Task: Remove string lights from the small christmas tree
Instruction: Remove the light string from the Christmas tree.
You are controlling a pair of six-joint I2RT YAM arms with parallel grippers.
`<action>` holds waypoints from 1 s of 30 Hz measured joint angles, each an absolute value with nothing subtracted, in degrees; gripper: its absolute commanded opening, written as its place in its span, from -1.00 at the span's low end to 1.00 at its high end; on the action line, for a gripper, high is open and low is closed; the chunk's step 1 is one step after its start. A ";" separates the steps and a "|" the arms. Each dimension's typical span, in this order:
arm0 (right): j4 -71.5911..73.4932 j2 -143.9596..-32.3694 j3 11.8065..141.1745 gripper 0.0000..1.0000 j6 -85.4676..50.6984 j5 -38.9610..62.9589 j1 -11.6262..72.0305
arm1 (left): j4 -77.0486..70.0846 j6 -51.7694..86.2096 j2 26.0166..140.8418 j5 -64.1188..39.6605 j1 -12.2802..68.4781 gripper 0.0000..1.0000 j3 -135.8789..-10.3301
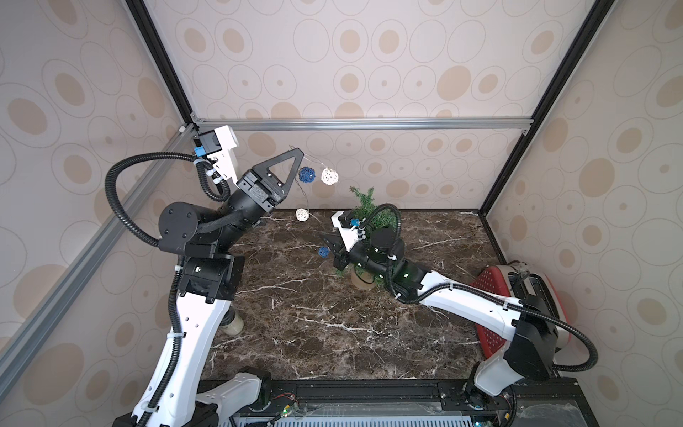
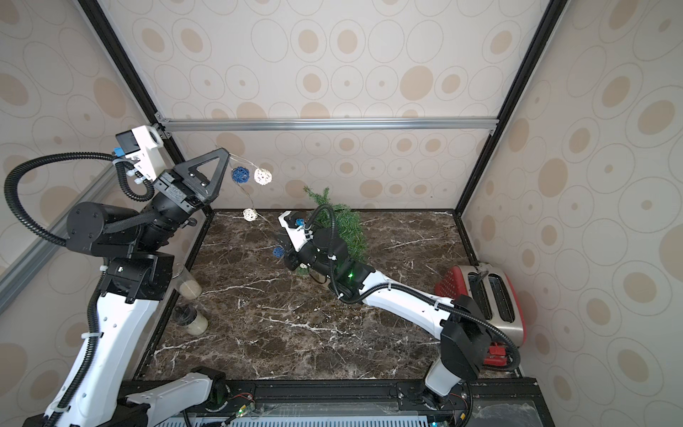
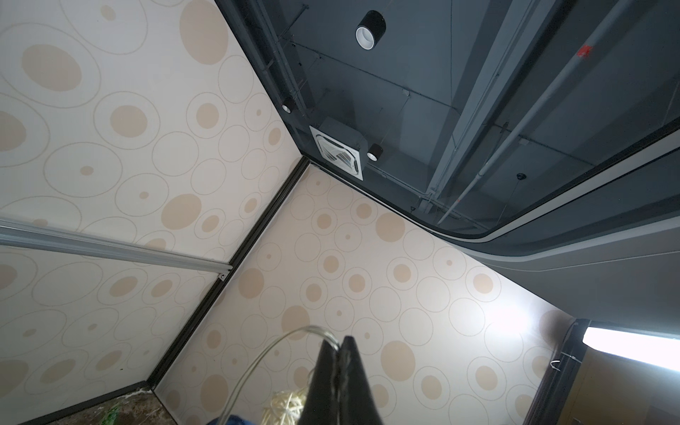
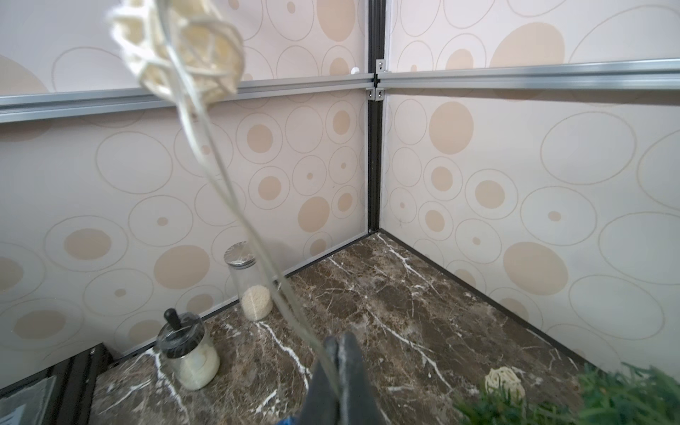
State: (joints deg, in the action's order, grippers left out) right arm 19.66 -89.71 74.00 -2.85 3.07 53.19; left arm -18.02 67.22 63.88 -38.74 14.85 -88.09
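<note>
The string lights (image 1: 306,174) hang in the air as a thin pale wire with blue and cream wicker balls (image 2: 262,176). High at the back left, my left gripper (image 1: 297,151) (image 3: 340,340) is shut on the wire. One cream ball (image 1: 302,214) dangles lower. My right gripper (image 1: 327,239) (image 4: 338,340) is shut on the wire too, low beside the small christmas tree (image 1: 366,207), with a blue ball (image 1: 323,252) just at its jaws. The right arm covers most of the tree and its tan pot (image 1: 358,281). Another cream ball (image 4: 504,381) lies by the green branches (image 4: 607,397).
Two glass jars (image 2: 188,286) (image 2: 194,319) stand at the left edge of the dark marble tabletop (image 1: 314,332). A red toaster (image 2: 480,295) sits at the right edge behind the right arm. Patterned walls close in the back and both sides.
</note>
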 measured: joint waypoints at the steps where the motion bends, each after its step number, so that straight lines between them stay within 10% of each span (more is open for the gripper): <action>1: 18.70 -88.73 73.60 -1.00 -3.40 3.22 53.19 | -16.97 66.32 63.90 -38.74 14.85 -1.00 -88.09; 30: -14.98 -55.86 67.11 -1.00 -10.55 -1.91 53.30 | -2.15 53.49 69.45 -37.58 23.94 -1.00 -88.82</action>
